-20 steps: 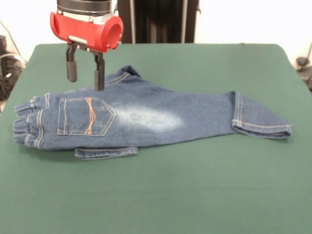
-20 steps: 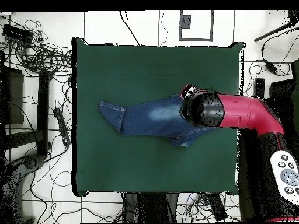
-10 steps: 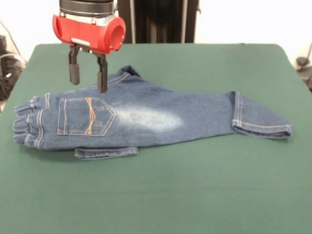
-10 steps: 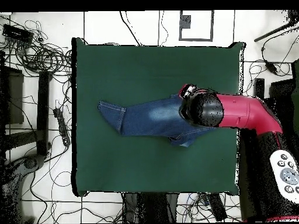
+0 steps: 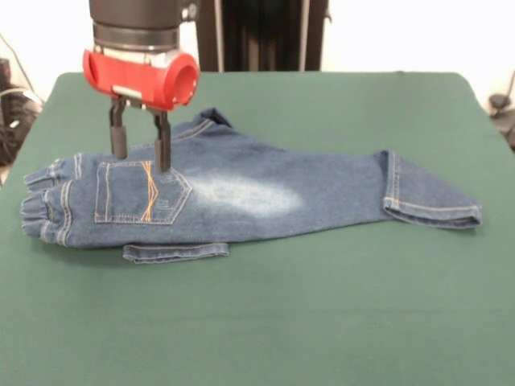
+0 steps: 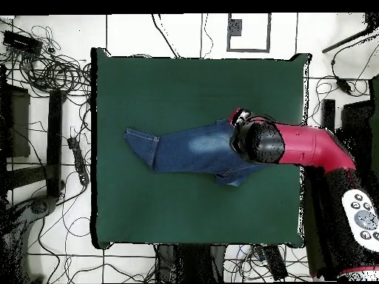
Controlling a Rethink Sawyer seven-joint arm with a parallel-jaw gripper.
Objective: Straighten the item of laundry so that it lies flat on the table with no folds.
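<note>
Jeans lie across the middle of the green table, legs stacked one on the other, waistband at the picture's left in the front view, the hem at the right turned back on itself and a strip of the under leg peeping out along the near edge. The arm hangs over the waist end, its gripper spread, tips at the top edge of the back pocket, still well above the denim. To flatten well, it should likely pinch only the upper layer near the waist and draw it aside, so the hidden leg unfolds instead of dragging along.
</note>
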